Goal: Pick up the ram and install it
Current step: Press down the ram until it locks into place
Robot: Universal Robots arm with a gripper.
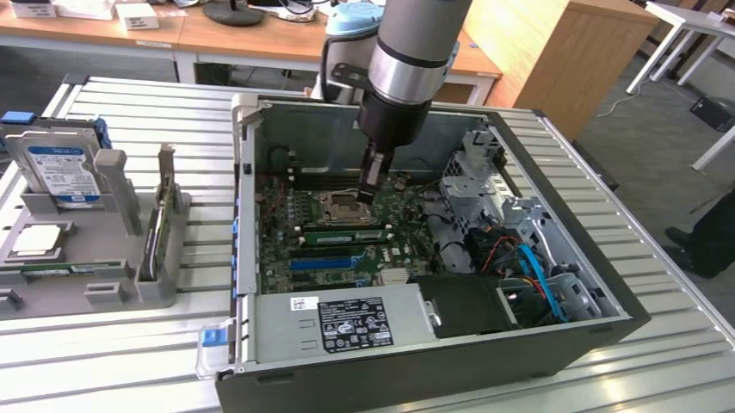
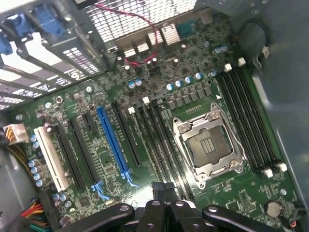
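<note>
Above the CPU socket (image 1: pixel 343 206) we hold the hand (image 1: pixel 370 196) clenched | ram (image 1: pixel 340 232) seated beside socket | risk: descent strikes motherboard (image 2: pixel 145 135).

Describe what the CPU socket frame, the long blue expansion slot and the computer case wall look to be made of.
CPU socket frame: bare metal, probably steel, judging by its silvery sheen and stamped edges. Blue expansion slot: moulded plastic, by its uniform matte blue colour and clip end. Computer case wall: sheet metal with a dull grey unpainted finish and folded edges; which alloy cannot be told.
</note>
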